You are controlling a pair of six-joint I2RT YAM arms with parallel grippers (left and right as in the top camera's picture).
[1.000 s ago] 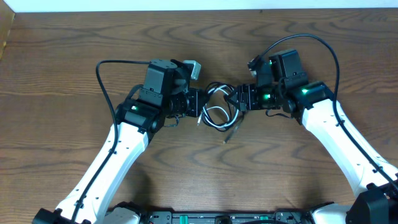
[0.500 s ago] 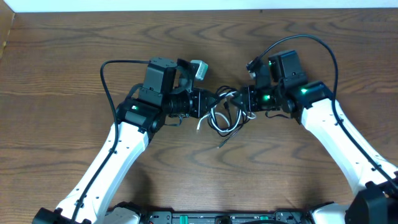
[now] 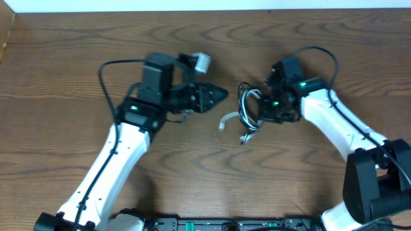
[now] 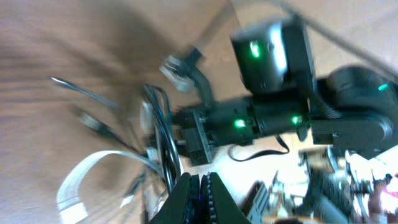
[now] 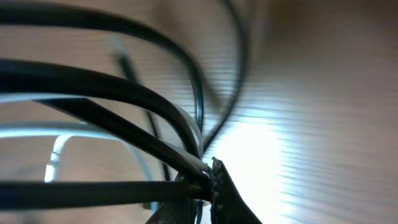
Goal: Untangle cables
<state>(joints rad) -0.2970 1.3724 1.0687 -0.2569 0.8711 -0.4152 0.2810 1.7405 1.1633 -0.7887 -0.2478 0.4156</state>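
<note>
The cables [image 3: 246,110] hang as a small tangle of black loops, with a white strand [image 3: 227,119] trailing to the left onto the wood. My right gripper [image 3: 259,110] is shut on the black loops at their right side. In the right wrist view the black cords [image 5: 124,93] run into its pinched jaws [image 5: 206,182]. My left gripper [image 3: 220,94] is shut with nothing between its fingers, a short way left of the tangle and apart from it. The left wrist view shows its closed tips [image 4: 200,188] below the black loops [image 4: 160,140] and a flat white strand [image 4: 84,182].
The wooden table [image 3: 205,173] stretches in front of both arms. The thick black wires of the arms [image 3: 106,77] arch over the left arm and the right arm [image 3: 327,58]. A pale wall edge [image 3: 205,5] runs along the far side of the table.
My right gripper closed on the black loops and drew the tangle to the right. My left gripper, still shut, is now clear of the cables, and the white strand trails free.
</note>
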